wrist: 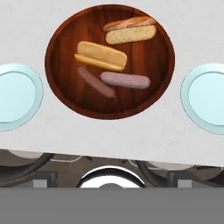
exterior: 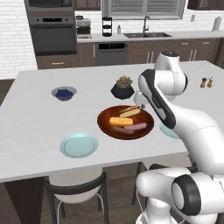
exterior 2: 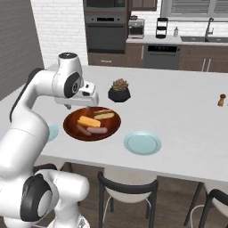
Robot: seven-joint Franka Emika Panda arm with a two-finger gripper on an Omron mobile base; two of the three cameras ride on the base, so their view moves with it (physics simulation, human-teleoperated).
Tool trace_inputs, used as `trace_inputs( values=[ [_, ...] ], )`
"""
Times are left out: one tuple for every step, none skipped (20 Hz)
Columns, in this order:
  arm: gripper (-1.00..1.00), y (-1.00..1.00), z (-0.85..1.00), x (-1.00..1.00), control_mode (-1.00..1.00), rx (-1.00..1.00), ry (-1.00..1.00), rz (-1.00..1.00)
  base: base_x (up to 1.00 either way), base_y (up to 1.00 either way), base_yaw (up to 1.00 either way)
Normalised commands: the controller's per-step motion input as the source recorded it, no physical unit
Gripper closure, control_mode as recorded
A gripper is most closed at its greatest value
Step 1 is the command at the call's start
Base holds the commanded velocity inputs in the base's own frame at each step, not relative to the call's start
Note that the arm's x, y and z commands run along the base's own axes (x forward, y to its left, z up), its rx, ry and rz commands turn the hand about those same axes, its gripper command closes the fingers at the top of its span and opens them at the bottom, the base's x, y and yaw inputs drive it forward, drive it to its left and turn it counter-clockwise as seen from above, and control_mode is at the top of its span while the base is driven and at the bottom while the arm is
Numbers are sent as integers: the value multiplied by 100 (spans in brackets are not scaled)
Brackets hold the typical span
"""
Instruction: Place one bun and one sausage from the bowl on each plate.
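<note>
While the claw (exterior 2: pixel 90 107) hangs wide open and empty over the wooden bowl (wrist: pixel 61 83), crowded buns (wrist: pixel 101 56) and sausages (wrist: pixel 125 80) risk a double grab.

One wooden bowl (wrist: pixel 109 109) sits near the front edge of the bench (exterior: pixel 35 113). It contains two buns: one (wrist: pixel 102 55) at centre, one (wrist: pixel 131 34) toward the far rim. It also contains two sausages, (wrist: pixel 126 80) and (wrist: pixel 95 82), lying side by side nearer the front edge. A thinner brown piece (wrist: pixel 129 22) beside the far bun is its crusty top half. Two pale blue-green plates flank the bowl along the front edge, one on each side: (wrist: pixel 15 96) and (wrist: pixel 205 98). Farther back stand one grey bowl of blueberries (exterior: pixel 64 92) and one potted succulent (exterior: pixel 123 88). Two small shakers (exterior: pixel 206 82) stand near the bench's right edge.
</note>
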Motion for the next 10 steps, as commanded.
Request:
trace_inputs(
  values=[
    [-100, 17, -26, 73, -100, 0, 11, 0, 0, 0, 0],
    [-100, 16, -26, 73, -100, -3, 10, 0, 0, 0, 0],
    [-100, 0, -19, 54, -100, 0, 7, 0, 0, 0, 0],
    [-100, 0, -31, 48, -100, 0, 11, 0, 0, 0, 0],
    [-100, 0, -55, 45, -100, 0, 11, 0, 0, 0, 0],
    [-100, 0, -76, 30, -100, 0, 17, 6, 0, 0, 0],
    [-100, 7, -74, 15, -100, -1, 11, 10, 0, 0, 0],
    [-100, 22, -71, 29, -100, -3, 16, 14, 0, 0, 0],
    [-100, 13, -69, 5, -100, -3, 11, 25, 0, 0, 0],
    [-100, 6, -58, 16, -100, 0, 8, 29, 0, 0, 0]
  ],
)
